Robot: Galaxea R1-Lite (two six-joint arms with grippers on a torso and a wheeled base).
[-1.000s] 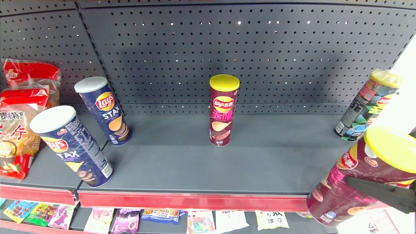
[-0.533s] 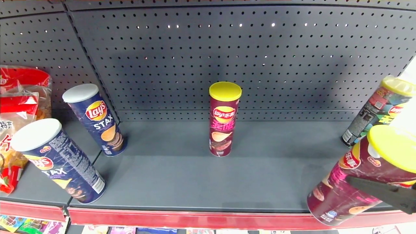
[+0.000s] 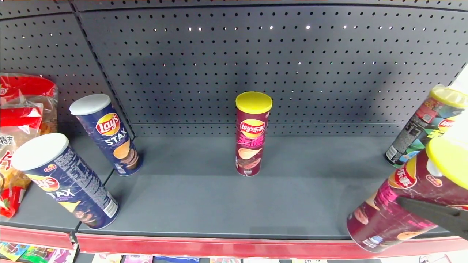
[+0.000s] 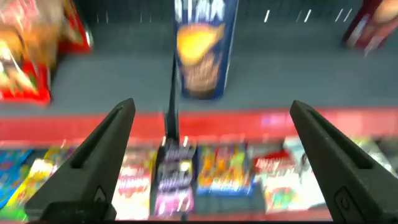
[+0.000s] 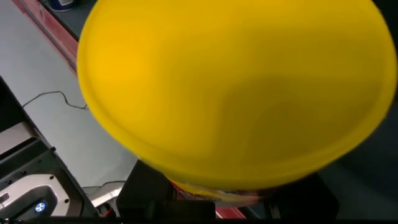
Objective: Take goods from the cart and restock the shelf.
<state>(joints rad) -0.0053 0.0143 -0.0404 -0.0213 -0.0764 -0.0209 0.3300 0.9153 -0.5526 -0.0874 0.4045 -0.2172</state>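
The held maroon can (image 3: 384, 208) has edged slightly upward.

The widest open stretch of the shelf (image 3: 190, 204) lay in its middle, running from the red front lip (image 3: 219, 245) back to the pegboard wall (image 3: 256, 65). One upright maroon can (image 3: 251, 135) stood far back in the centre, with bare shelf on both sides of it and in front. On the left, two cans bounded the gap: the far blue can (image 3: 106, 133) close to the wall and the near blue can (image 3: 64, 179) at the front edge, with snack bags (image 3: 22, 120) crowded beyond them. On the right, a green-and-black can (image 3: 416, 128) stood far back. The held maroon can (image 3: 395, 201) blocked the near right corner, and little room showed between those two.
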